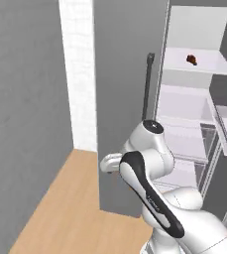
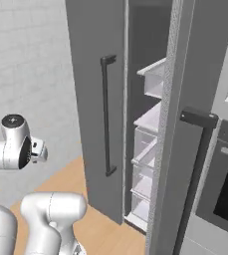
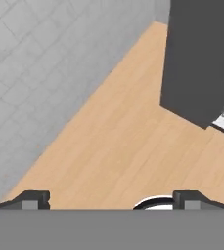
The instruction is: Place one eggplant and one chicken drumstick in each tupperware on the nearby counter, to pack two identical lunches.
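The fridge is seen with its door swung open. One small brown piece, taken to be a chicken drumstick, lies on an upper shelf, toward the shelf's left half. No eggplant, tupperware or counter can be made out, so packing is judged not yet begun; all four placements remain. The gripper is pointed down at the wooden floor, fingers spread wide, nothing held. Open floor is noted left of the door's edge. The door's lower corner sits near the arm, and reach to the shelf is narrowed by it.
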